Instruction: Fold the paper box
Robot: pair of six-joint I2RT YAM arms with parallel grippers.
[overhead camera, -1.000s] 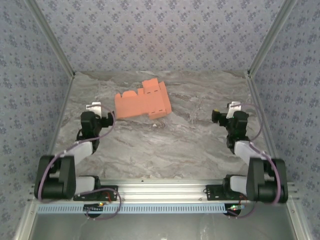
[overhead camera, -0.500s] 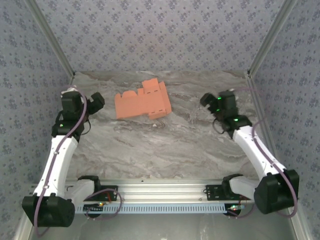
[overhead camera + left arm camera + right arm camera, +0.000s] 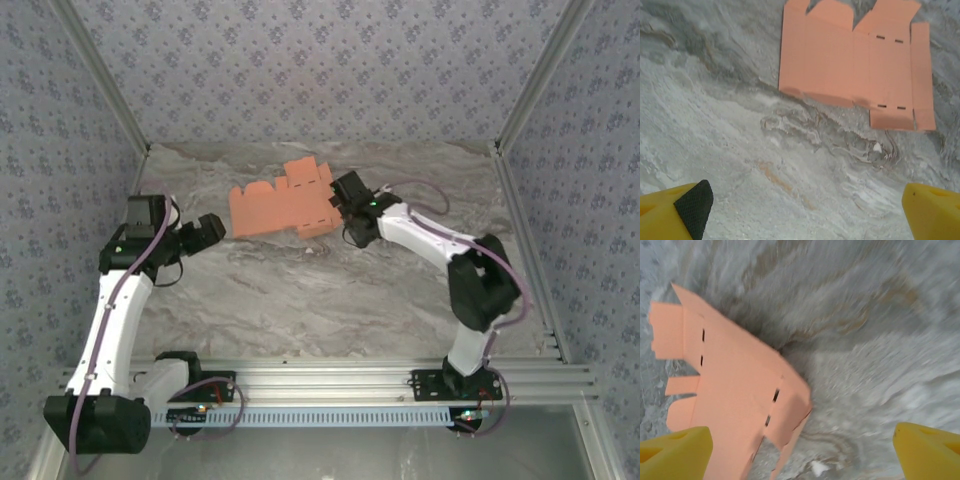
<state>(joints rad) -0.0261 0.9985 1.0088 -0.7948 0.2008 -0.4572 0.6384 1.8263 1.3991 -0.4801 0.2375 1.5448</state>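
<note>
Top external: the paper box (image 3: 283, 207) was seen flat and unfolded toward the far side of the table (image 3: 300, 300). The left gripper (image 3: 212, 230) and right gripper (image 3: 343, 198) were spread wide, empty. The approach was judged in hand; a flap must next be grasped.

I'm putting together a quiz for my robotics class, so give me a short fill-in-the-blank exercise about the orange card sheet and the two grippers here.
1. The paper box is an unfolded die-cut sheet of ____ card lying on the table.
2. The left gripper and the right gripper both have their jaws ____.
3. The gripper closer to the sheet is the ____ one.

Missing words: orange; open; right
</note>
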